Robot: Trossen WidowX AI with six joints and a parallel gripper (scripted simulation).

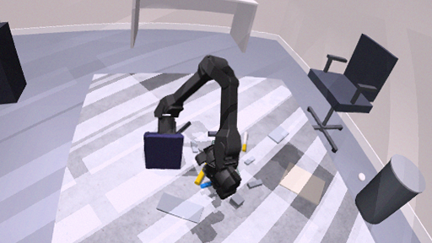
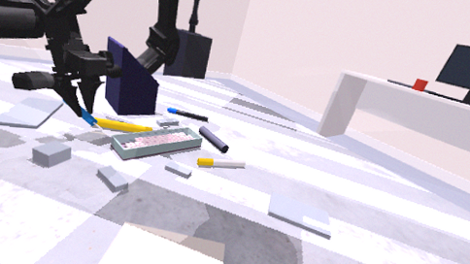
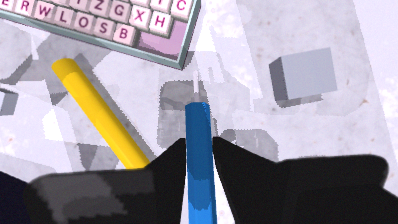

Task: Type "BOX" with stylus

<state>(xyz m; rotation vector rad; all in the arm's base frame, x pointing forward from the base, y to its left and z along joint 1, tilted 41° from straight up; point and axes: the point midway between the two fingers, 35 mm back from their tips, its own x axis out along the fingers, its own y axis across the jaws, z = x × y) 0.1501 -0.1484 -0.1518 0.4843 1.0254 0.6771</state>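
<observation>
Stylus in pincer above striped-looking floor, chair beyond.

Before my jaws lies the keyboard, with a thick marker to the wrist view's left and a block to its right.
</observation>
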